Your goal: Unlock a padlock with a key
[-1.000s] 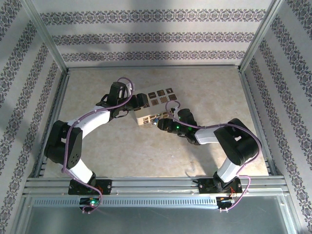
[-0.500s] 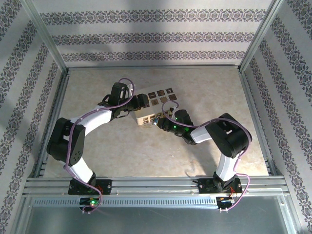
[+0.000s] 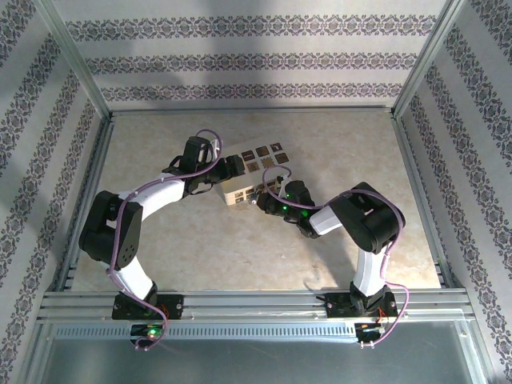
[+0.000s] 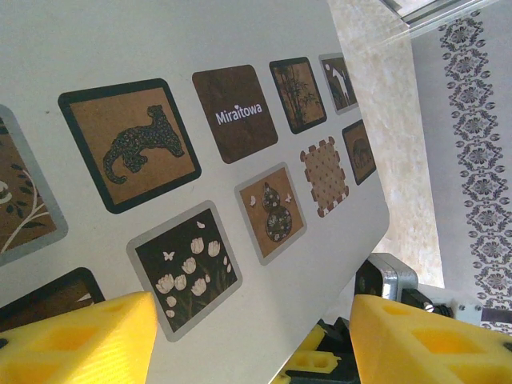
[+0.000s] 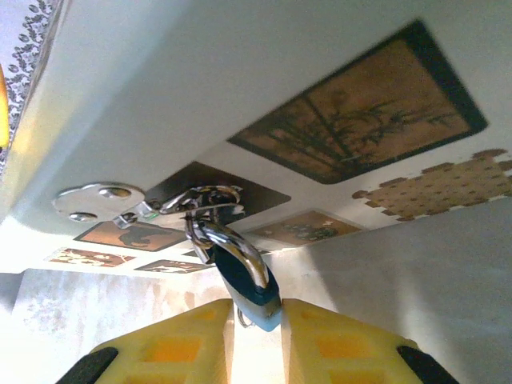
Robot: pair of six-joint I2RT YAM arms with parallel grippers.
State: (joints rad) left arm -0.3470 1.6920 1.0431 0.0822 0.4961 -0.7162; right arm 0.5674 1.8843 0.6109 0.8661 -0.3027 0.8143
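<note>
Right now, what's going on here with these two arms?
The right gripper is closing on a small padlock that hangs from a metal clasp on a white box. The left gripper, fingers spread, sits against the box's patterned face. The padlock is hooked on the clasp.

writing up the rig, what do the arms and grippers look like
The left arm and right arm both have white links, bulky black joints and a purple cable looping alongside, with small green lights glowing on them. The left fingers and right fingers are chunky yellow blocks with moulded recesses.
</note>
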